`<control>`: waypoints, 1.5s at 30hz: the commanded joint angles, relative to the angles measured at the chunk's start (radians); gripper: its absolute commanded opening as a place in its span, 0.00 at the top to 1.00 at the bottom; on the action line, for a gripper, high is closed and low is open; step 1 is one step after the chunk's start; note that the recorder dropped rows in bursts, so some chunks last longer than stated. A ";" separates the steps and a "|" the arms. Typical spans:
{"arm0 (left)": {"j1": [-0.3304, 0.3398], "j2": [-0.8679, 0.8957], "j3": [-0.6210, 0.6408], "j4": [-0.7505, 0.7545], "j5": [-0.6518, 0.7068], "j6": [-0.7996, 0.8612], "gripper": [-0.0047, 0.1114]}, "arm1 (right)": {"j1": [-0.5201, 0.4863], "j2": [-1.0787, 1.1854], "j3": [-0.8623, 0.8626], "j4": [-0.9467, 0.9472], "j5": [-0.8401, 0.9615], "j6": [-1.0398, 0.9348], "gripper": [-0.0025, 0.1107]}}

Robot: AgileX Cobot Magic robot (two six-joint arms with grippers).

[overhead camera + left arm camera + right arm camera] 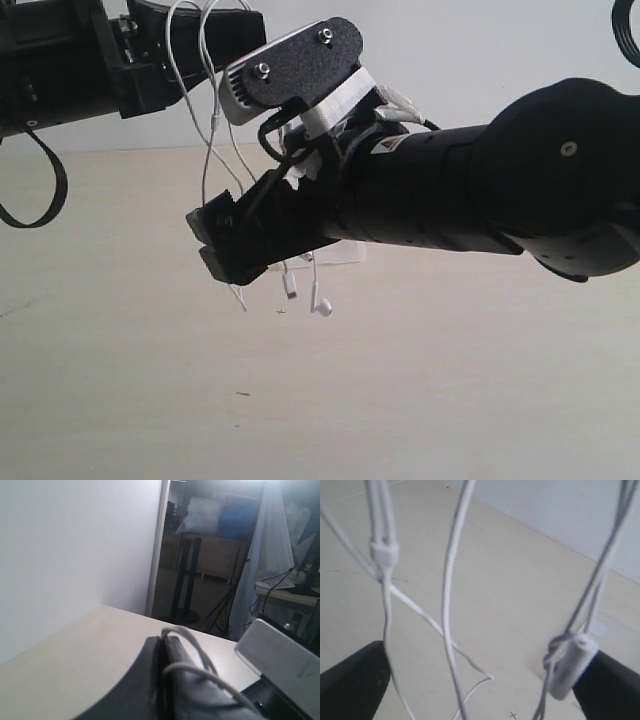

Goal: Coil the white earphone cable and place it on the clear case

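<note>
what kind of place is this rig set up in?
Likely a lab or workshop corner: bare pale tabletop against a white partition panel, with a black stand, wooden cabinet and draped white sheet in the dim room beyond.

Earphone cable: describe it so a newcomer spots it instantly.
Start at the big black right arm crossing the exterior view. By its open right pincer hangs the white earphone cable, held by the shut left pincer. Only thin white wire there, ending in earbuds; other cables are thick and black.

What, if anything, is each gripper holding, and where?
The left gripper, shut, pinches the white earphone cable at the top of its loops; earbuds dangle below. The right gripper is open around hanging strands, holding nothing.
</note>
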 commanded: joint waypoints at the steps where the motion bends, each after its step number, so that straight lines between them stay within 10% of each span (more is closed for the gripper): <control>1: -0.014 0.000 -0.004 -0.008 -0.016 -0.009 0.96 | 0.002 0.004 -0.009 -0.005 -0.001 -0.007 0.17; 14: -0.046 0.000 -0.004 -0.024 0.007 -0.009 0.96 | 0.002 0.004 -0.009 -0.005 -0.001 -0.007 0.45; 45: -0.046 -0.003 -0.004 -0.072 0.007 0.024 0.96 | 0.002 0.004 -0.009 0.020 -0.001 -0.003 0.45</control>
